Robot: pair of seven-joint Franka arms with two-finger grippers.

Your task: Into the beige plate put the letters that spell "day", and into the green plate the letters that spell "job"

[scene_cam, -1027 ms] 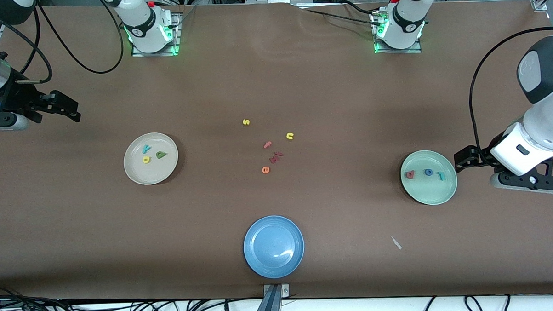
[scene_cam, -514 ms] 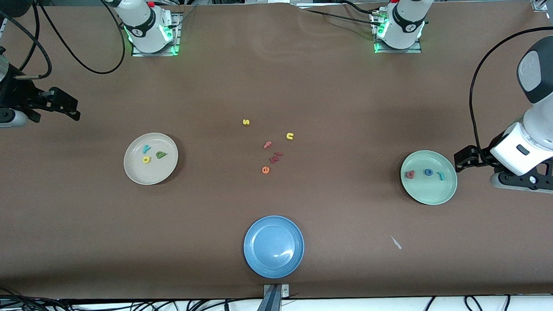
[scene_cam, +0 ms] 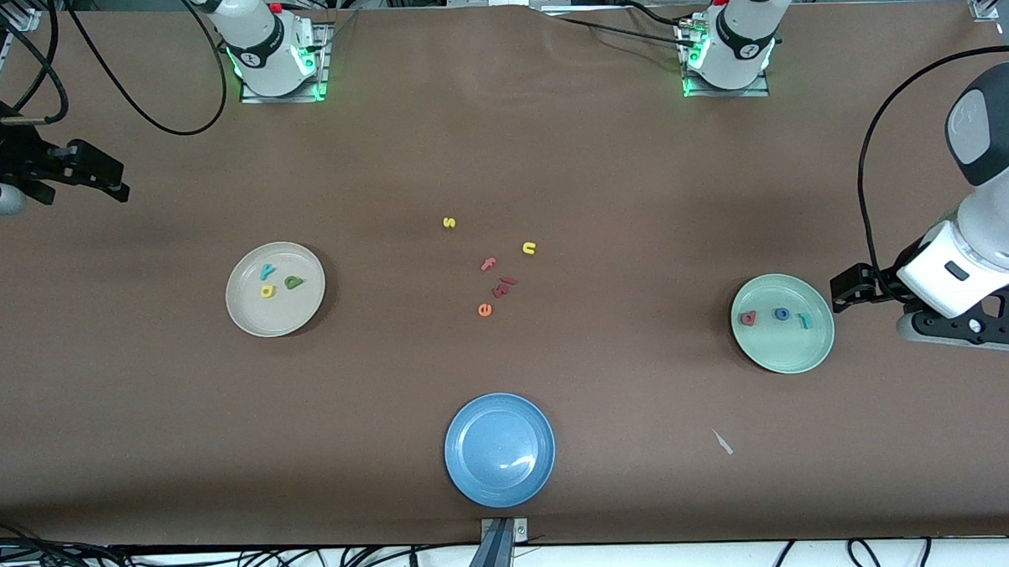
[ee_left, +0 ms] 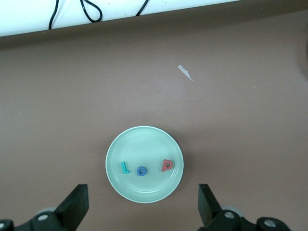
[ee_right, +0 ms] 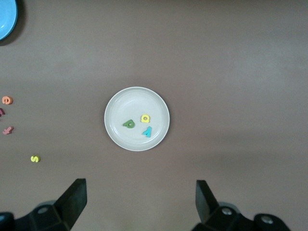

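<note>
The right hand (scene_cam: 119, 184) hangs spread and empty over the bench (scene_cam: 601, 163) at the right arm's end. The beige plate (scene_cam: 302, 315) holds the green d (scene_cam: 294, 282), teal y (scene_cam: 267, 272) and yellow a (scene_cam: 266, 291). Mid-bench lie spare letters (scene_cam: 496, 271). The green plate (scene_cam: 788, 349) holds the red b (scene_cam: 748, 318), blue o (scene_cam: 781, 313) and teal j (scene_cam: 804, 321). The left hand (scene_cam: 845, 288) is spread and empty just beside it.

beige plate (scene_cam: 254, 319), mint-green plate (scene_cam: 796, 350), blue plate (scene_cam: 499, 449), brown table (scene_cam: 601, 171)
</note>
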